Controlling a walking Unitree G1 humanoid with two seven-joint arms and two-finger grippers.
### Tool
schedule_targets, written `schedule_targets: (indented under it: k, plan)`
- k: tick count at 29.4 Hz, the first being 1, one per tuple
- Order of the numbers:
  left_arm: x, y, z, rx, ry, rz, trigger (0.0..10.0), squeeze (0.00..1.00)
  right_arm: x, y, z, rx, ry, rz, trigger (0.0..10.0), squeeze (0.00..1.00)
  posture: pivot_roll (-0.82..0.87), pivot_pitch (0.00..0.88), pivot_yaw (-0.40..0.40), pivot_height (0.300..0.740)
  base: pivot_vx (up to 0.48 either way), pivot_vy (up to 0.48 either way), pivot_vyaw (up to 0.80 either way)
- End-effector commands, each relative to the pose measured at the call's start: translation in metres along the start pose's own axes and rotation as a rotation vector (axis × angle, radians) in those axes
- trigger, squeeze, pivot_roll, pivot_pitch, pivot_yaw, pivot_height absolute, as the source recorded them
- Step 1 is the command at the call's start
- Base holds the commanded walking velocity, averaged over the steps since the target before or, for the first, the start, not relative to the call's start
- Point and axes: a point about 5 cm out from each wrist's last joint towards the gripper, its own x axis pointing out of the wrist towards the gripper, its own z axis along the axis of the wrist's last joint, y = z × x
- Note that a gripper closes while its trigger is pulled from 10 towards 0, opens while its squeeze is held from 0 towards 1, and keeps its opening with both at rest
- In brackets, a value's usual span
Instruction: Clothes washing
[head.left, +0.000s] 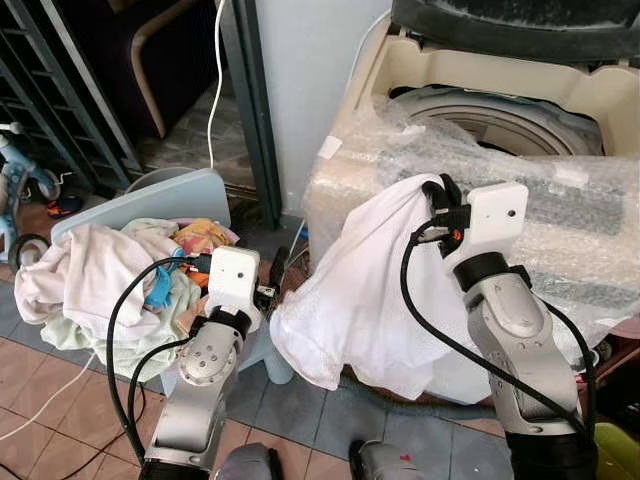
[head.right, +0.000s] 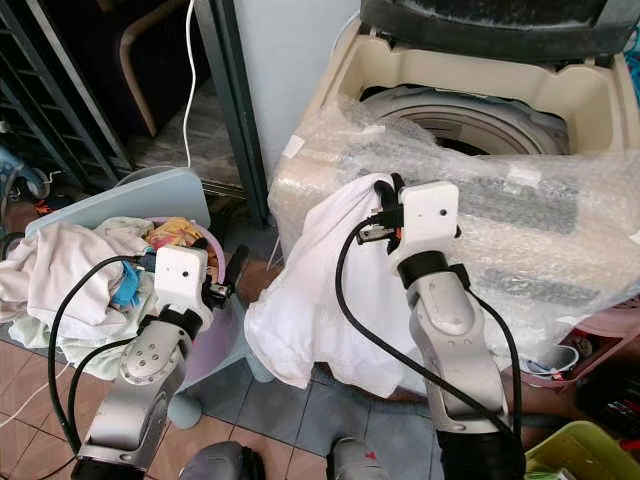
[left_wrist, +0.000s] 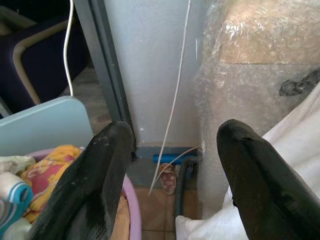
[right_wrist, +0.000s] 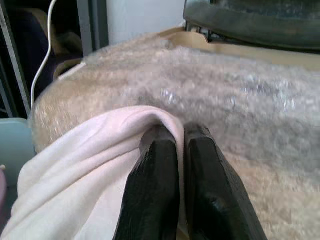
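A: Right hand (right_wrist: 181, 150) clamped on a fold of the white garment (head.left: 350, 290), held against the bubble-wrapped washing machine (head.left: 520, 180) front, below the open tub.

B: Soft, light, floppy; likely drags. Pinch looks thin, regrip deeper if slipping.

A: Left hand (left_wrist: 175, 150) spread apart, unladen, near the laundry basket (left_wrist: 131, 210).

Laundry basket (head.left: 255, 345) left of washing machine (head.left: 560, 100); cloth (head.left: 365, 280) hangs before it.
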Motion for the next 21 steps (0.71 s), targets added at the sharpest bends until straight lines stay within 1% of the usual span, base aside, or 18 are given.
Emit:
schedule_targets:
  k: [1,2,3,7,10,12,15,17,21]
  plan:
    - [-0.004,0.007,-0.006,0.014,0.02,0.006,10.0,0.0,-0.009,-0.007,-0.014,0.003,0.044,-0.063,10.0,0.0,-0.04,0.066,0.053,0.74,0.0,0.0,-0.8]
    - [-0.006,0.012,-0.01,0.016,0.032,0.021,10.0,0.0,-0.016,-0.007,-0.021,-0.004,0.064,-0.078,10.0,0.0,-0.04,0.069,0.056,0.74,0.0,0.0,-0.8]
    - [-0.007,0.014,-0.01,0.013,0.035,0.03,10.0,0.0,-0.018,-0.006,-0.022,-0.01,0.069,-0.082,10.0,0.0,-0.04,0.07,0.056,0.74,0.0,0.0,-0.8]
    - [-0.006,0.019,-0.008,0.011,0.023,0.051,10.0,0.0,-0.02,-0.006,-0.023,-0.009,0.072,-0.092,10.0,0.0,-0.03,0.066,0.048,0.74,0.0,0.0,-0.8]
    - [-0.004,0.017,-0.007,-0.008,0.018,0.053,10.0,0.0,-0.018,-0.006,-0.021,-0.013,0.064,-0.086,10.0,0.0,-0.04,0.054,0.047,0.74,0.0,0.0,-0.8]
    - [-0.001,0.008,-0.006,-0.032,0.017,0.03,10.0,0.0,-0.017,-0.008,-0.021,-0.026,0.055,-0.08,10.0,0.0,-0.05,0.033,0.043,0.74,0.0,0.0,-0.8]
    - [0.0,0.005,-0.006,-0.04,0.017,0.021,10.0,0.0,-0.018,-0.009,-0.022,-0.017,0.06,-0.082,10.0,0.0,-0.05,0.022,0.046,0.74,0.0,0.0,-0.8]
    - [0.0,0.005,-0.007,-0.045,0.021,0.017,10.0,0.0,-0.019,-0.01,-0.022,-0.002,0.071,-0.077,10.0,0.0,-0.05,0.011,0.051,0.74,-0.247,0.0,-0.8]
    - [0.0,0.005,-0.01,-0.048,0.037,0.008,10.0,0.0,-0.018,-0.009,-0.022,-0.005,0.084,-0.03,10.0,0.0,-0.06,0.003,0.057,0.74,-0.256,0.0,-0.8]
